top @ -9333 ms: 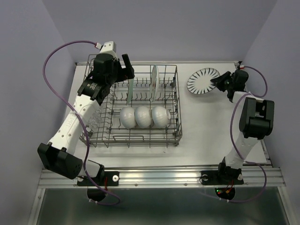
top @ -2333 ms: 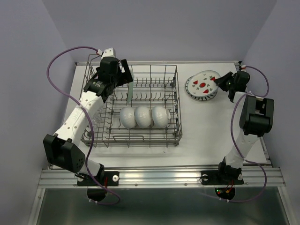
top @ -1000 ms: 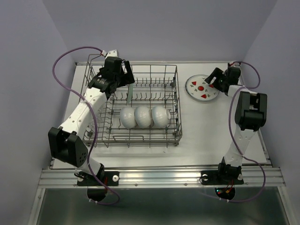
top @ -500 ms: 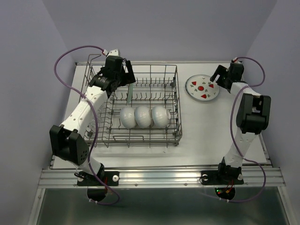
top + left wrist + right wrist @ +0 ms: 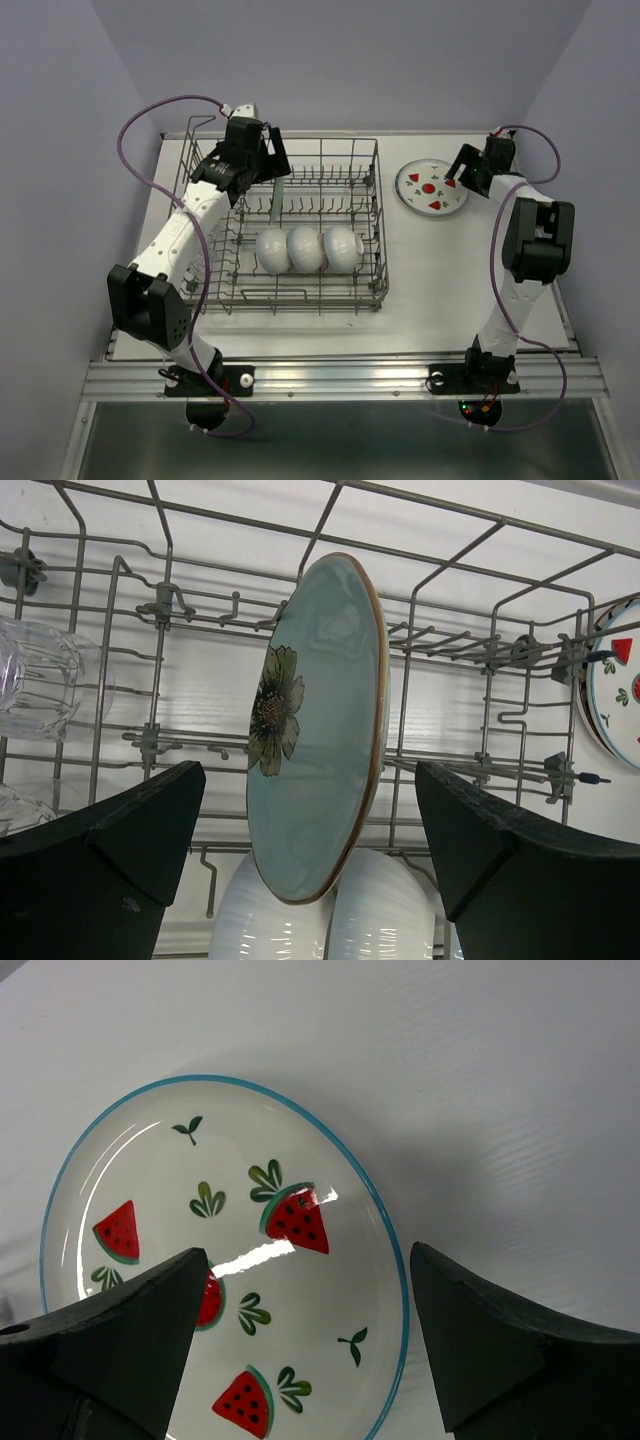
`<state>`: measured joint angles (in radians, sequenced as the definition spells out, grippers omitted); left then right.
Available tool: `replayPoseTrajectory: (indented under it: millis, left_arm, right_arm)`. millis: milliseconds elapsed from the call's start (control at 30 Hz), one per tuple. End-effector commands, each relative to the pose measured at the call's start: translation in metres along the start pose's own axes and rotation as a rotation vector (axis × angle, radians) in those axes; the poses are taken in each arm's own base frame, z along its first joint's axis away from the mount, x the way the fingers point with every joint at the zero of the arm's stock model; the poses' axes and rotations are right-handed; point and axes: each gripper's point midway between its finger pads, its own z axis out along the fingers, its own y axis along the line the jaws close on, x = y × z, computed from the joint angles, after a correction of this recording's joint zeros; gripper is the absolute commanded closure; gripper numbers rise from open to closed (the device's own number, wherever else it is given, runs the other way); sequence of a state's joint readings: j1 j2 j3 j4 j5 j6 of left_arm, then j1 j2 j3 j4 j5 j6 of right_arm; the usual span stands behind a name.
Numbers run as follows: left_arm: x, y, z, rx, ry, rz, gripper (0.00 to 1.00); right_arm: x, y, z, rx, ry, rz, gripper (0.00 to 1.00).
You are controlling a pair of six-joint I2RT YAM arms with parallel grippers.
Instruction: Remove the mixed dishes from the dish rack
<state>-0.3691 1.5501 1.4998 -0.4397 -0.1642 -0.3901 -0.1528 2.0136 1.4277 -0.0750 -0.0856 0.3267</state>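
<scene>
1. At least one dish is out: a watermelon plate [image 5: 240, 1250] is lying flat on the tabletop [image 5: 450, 270], right of the rack [image 5: 381, 225] and close beside it.
2. Most of the load is waiting inside the rack. A green plate [image 5: 320, 730] is standing on edge between the tines, three bowls [image 5: 305, 248] are sitting in a row on its near side, and glasses [image 5: 40, 680] are sitting along the left side.
3. The left claw [image 5: 307, 767] is hanging over the rack's far left part with its jaws wide apart, holding nothing. The green plate is showing edge-on between the jaws but further off, touching neither.
4. The right claw [image 5: 307, 1250] is hovering just above the watermelon plate, jaws apart and empty. The plate is lying beneath the gap, free of the claw.
5. The unloading is looking only begun, and the green plate is looking like the left claw's likely next pick.
</scene>
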Motion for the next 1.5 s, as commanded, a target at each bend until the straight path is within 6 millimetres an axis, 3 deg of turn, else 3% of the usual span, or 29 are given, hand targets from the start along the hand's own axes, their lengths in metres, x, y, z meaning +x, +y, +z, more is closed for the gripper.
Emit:
replayPoseTrajectory:
  millis: [0, 167, 333, 433, 600, 667, 800, 1033, 1100, 1133, 1267, 1333, 1467]
  left_arm:
    - [-0.020, -0.009, -0.005, 0.027, -0.043, -0.002, 0.01]
    - [-0.017, -0.006, -0.004, 0.018, -0.035, -0.002, 0.01]
    - [-0.016, -0.007, -0.005, 0.025, -0.035, -0.004, 0.01]
    - [-0.016, -0.008, -0.005, 0.031, -0.032, -0.006, 0.01]
    - [-0.011, -0.008, -0.002, 0.027, -0.014, 0.002, 0.01]
    - [-0.008, -0.007, 0.000, 0.017, -0.002, 0.006, 0.01]
    - [-0.006, -0.008, 0.006, 0.019, 0.011, 0.020, 0.03]
    - [0.002, -0.029, 0.011, 0.132, 0.050, 0.043, 0.25]
    - [0.003, -0.028, 0.015, 0.126, 0.054, 0.040, 0.29]
    - [0.004, -0.027, 0.015, 0.117, 0.058, 0.041, 0.35]
    - [0.006, -0.023, 0.020, 0.097, 0.062, 0.034, 0.43]
    - [0.007, -0.023, 0.021, 0.107, 0.066, 0.020, 0.55]
    - [0.004, -0.024, 0.020, 0.158, 0.061, -0.009, 0.66]
  right_arm:
    - [-0.009, 0.011, 0.010, -0.002, -0.018, -0.005, 0.12]
    - [-0.001, 0.015, 0.015, -0.010, 0.007, 0.010, 0.12]
    - [0.004, 0.034, 0.015, -0.054, 0.018, -0.006, 0.12]
    - [-0.004, 0.031, 0.012, -0.027, -0.008, 0.004, 0.12]
    - [-0.030, 0.006, -0.003, 0.146, -0.113, 0.034, 0.08]
    - [-0.043, 0.000, -0.017, 0.191, -0.159, 0.046, 0.01]
    - [-0.057, 0.000, -0.040, 0.212, -0.209, 0.066, 0.00]
    - [-0.062, 0.001, -0.077, 0.228, -0.228, 0.115, 0.00]
    - [-0.061, 0.003, -0.087, 0.217, -0.232, 0.126, 0.00]
    - [-0.061, 0.005, -0.091, 0.210, -0.232, 0.135, 0.00]
    - [-0.054, 0.025, -0.104, 0.099, -0.195, 0.141, 0.00]
    - [-0.050, 0.035, -0.112, 0.044, -0.180, 0.147, 0.00]
    - [-0.039, 0.056, -0.124, -0.077, -0.128, 0.155, 0.00]
